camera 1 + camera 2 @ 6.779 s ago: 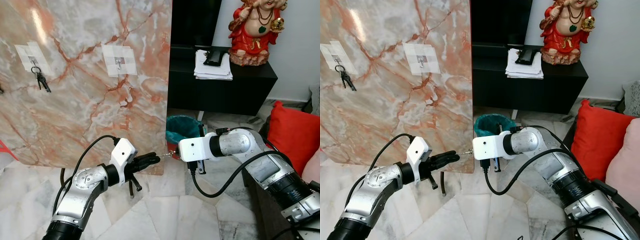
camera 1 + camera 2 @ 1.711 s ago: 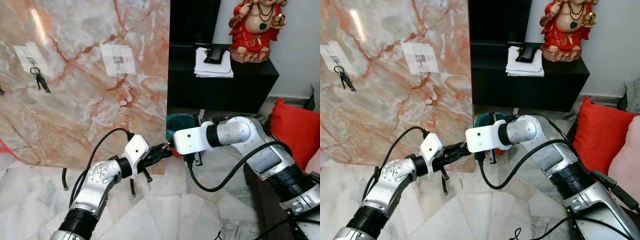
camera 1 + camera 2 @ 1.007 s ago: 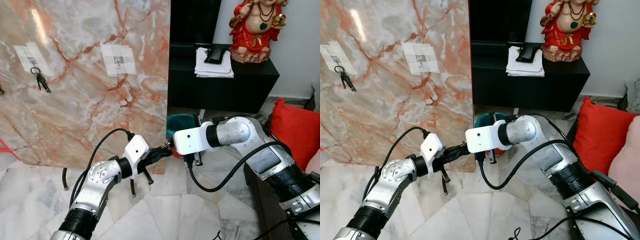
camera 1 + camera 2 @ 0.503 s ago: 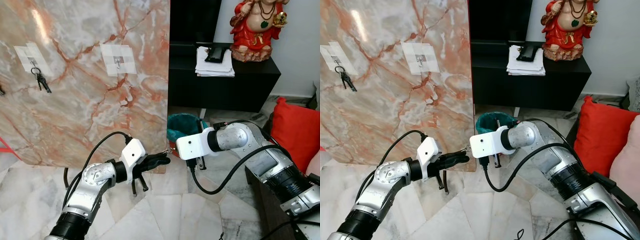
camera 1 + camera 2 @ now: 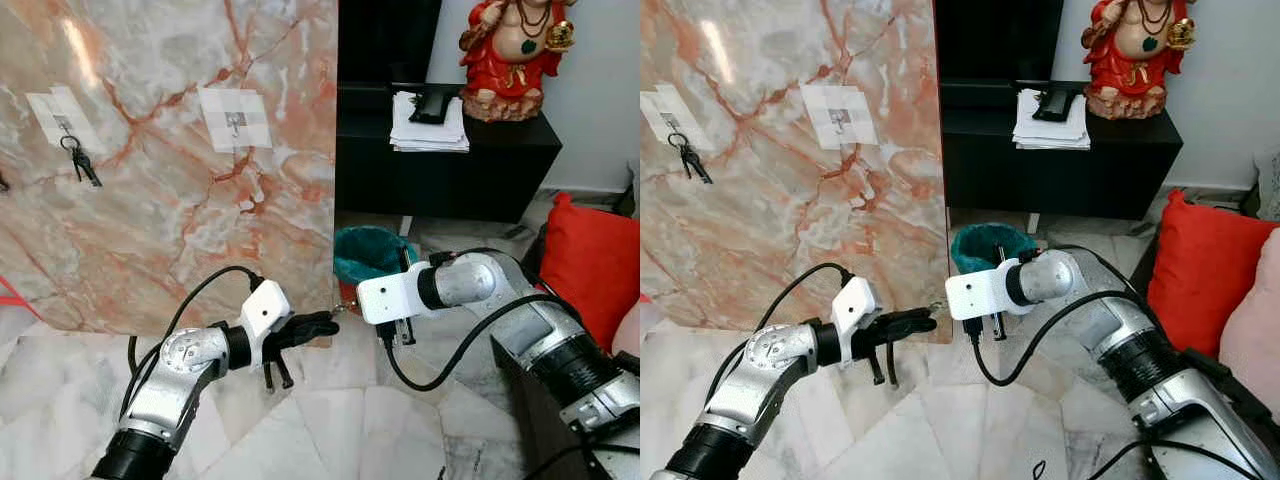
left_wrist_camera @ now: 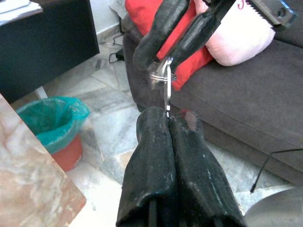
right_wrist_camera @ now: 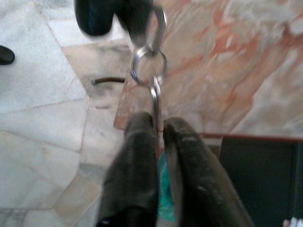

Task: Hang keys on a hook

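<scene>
- A tall marble slab (image 5: 180, 170) stands on the tiled floor (image 5: 330, 420); two taped patches on it each carry a hook.
- The nearer hook (image 5: 237, 123) is bare; the far hook (image 5: 67, 128) holds a dark bunch of keys (image 5: 82, 165).
- A black desk (image 5: 450, 170) stands beyond the slab with papers (image 5: 428, 110) and a red figurine (image 5: 515, 55) on top; a bin (image 5: 372, 262) lined with a teal bag sits before it.
- A red cushion (image 5: 590, 270) lies off to the right.
- The two arms meet low in front of the slab's lower corner.
- The left end effector (image 6: 168, 124) has its fingers pressed together on one metal ring of the key ring (image 6: 163, 78).
- The right end effector (image 7: 157, 126) pinches another ring of the same linked set (image 7: 149, 66) between nearly closed fingers.
- The key ring hangs between both tips, well below the bare hook and near the bin.
</scene>
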Motion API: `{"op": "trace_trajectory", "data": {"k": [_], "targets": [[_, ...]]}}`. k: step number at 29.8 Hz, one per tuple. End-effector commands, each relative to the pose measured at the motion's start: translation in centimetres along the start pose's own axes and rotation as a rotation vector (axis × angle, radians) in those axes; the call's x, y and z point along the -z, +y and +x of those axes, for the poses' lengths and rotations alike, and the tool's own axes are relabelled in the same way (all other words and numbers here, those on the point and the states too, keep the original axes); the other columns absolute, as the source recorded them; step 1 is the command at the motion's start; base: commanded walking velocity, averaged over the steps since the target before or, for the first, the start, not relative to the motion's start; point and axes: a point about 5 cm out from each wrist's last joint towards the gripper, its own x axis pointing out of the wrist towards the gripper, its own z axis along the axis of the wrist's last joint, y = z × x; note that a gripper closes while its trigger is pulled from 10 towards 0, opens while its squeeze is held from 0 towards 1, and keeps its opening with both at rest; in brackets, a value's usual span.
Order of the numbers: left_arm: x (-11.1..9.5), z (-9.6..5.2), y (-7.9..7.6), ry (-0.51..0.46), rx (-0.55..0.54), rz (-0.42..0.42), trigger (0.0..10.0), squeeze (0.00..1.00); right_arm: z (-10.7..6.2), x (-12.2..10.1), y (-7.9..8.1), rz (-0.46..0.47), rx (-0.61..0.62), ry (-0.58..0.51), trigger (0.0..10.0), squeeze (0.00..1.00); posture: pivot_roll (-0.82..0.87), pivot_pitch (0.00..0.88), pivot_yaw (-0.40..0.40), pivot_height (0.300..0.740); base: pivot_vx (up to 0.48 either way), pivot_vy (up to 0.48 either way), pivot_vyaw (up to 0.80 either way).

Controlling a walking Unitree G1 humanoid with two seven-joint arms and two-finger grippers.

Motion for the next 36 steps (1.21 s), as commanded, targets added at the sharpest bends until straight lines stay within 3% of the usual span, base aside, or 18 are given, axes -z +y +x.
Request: {"op": "trace_trajectory", "data": {"k": [1, 14, 15, 16, 20, 21, 22, 23, 25, 31, 34, 35, 36], "targets": [[-0.4, -0.5, 0.0, -0.001, 0.006, 0.016, 0.0, 0.0, 0.2, 0.6, 0.6, 0.018, -0.018, 0.019, 10.0, 1.0, 0.03, 0.085, 0.037, 0.74, 0.0, 0.0, 0.0], [-0.6, -0.7, 0.1, 0.0, 0.001, 0.011, 0.0, 0.0, 0.7, 1.3, 1.0, 0.043, -0.006, 0.032, 10.0, 0.98, 0.03, 0.087, 0.038, 0.74, 0.0, 0.0, 0.0], [-0.6, -0.7, 0.1, 0.003, 0.002, 0.011, 0.0, 0.0, 0.8, 1.5, 1.1, 0.051, 0.004, 0.036, 10.0, 0.91, 0.03, 0.086, 0.037, 0.74, 0.0, 0.0, 0.0], [-0.6, -0.8, 0.1, 0.011, -0.004, 0.017, 0.0, 0.0, 1.0, 1.8, 1.3, 0.068, 0.013, 0.041, 10.0, 0.0, 0.03, 0.086, 0.037, 0.74, 0.0, 0.0, 0.0], [-0.5, -1.0, 0.5, 0.02, -0.063, 0.03, 0.3, 0.0, 1.7, 3.1, 2.1, 0.142, 0.063, 0.073, 10.0, 0.0, 0.04, 0.085, 0.038, 0.74, 0.0, 0.0, 0.0], [-0.5, -1.0, 0.7, 0.013, -0.092, 0.034, 2.4, 0.0, 2.0, 3.5, 2.4, 0.173, 0.08, 0.08, 10.0, 0.0, 0.04, 0.085, 0.038, 0.74, 0.0, 0.0, 0.0], [-0.5, -1.1, 0.8, 0.002, -0.12, 0.03, 6.8, 0.0, 2.3, 4.0, 2.9, 0.215, 0.096, 0.091, 10.0, 0.0, 0.04, 0.083, 0.037, 0.74, 0.0, 0.0, 0.0], [-0.7, -1.2, 1.1, -0.022, -0.181, 0.026, 10.0, 0.0, 3.1, 4.9, 4.2, 0.299, 0.116, 0.108, 10.0, 0.0, 0.04, 0.082, 0.035, 0.74, 0.0, 0.0, 0.0], [-0.7, -1.2, 1.2, -0.032, -0.213, 0.02, 10.0, 0.0, 3.5, 5.3, 4.9, 0.334, 0.123, 0.117, 10.0, 0.0, 0.04, 0.081, 0.035, 0.74, 0.0, 0.0, 0.0], [-0.8, -1.7, 1.7, -0.091, -0.397, -0.045, 10.0, 0.0, 5.9, 8.9, 11.3, 0.776, 0.297, 0.289, 10.0, 0.0, 0.04, 0.072, 0.027, 0.74, 0.0, 0.0, 0.0], [-0.9, -1.9, 2.4, -0.106, -0.515, -0.023, 10.0, 0.0, 6.4, 9.3, 13.8, 0.913, 0.319, 0.32, 10.0, 0.0, 0.05, 0.064, 0.02, 0.74, 0.0, 0.0, 0.0], [-0.9, -1.9, 2.8, -0.118, -0.578, -0.055, 10.0, 0.0, 6.7, 9.3, 15.0, 1.019, 0.333, 0.314, 10.0, 0.0, 0.05, 0.062, 0.019, 0.74, 0.0, 0.0, 0.0], [-0.9, -1.9, 2.9, -0.116, -0.608, -0.055, 10.0, 0.0, 6.9, 9.2, 15.6, 1.062, 0.331, 0.311, 10.0, 0.0, 0.05, 0.061, 0.018, 0.74, 0.0, 0.0, 0.0]]}}
